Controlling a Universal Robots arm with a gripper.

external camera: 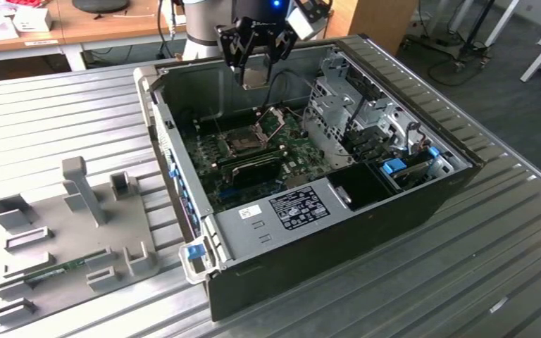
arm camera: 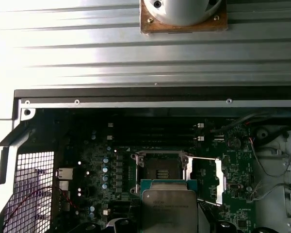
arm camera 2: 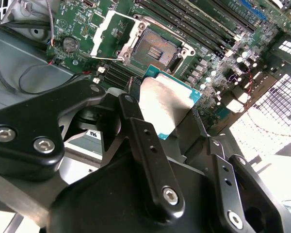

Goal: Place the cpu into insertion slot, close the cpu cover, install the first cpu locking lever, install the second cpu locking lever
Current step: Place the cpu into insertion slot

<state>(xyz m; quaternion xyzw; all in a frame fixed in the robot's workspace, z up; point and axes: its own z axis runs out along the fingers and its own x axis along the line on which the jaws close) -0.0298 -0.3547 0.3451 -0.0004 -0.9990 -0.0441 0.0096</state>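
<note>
- Ribbed metal tabletop (external camera: pixel 54 120) carries an open computer case (external camera: pixel 439 190).
- Above it, the gripper (external camera: pixel 256 77) is clamped on the cpu (arm camera 2: pixel 167 102), a silvery square with a teal edge.
- Below the gripper, the insertion slot (arm camera 2: pixel 157 48) lies bare and the cpu cover (arm camera 2: pixel 103 28) stands open.
- The exterior view takes in a grey fixture plate (external camera: pixel 73 225), well apart from the gripper.

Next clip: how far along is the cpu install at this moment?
Done: nothing is seated yet. The insertion slot lies bare, its dark centre exposed. In hand: the gripper is shut on the cpu, holding it up off the motherboard, apart from the slot. Left: the cpu cover stands swung open beside the slot, so seating, closing and both lever steps are not yet done.
</note>
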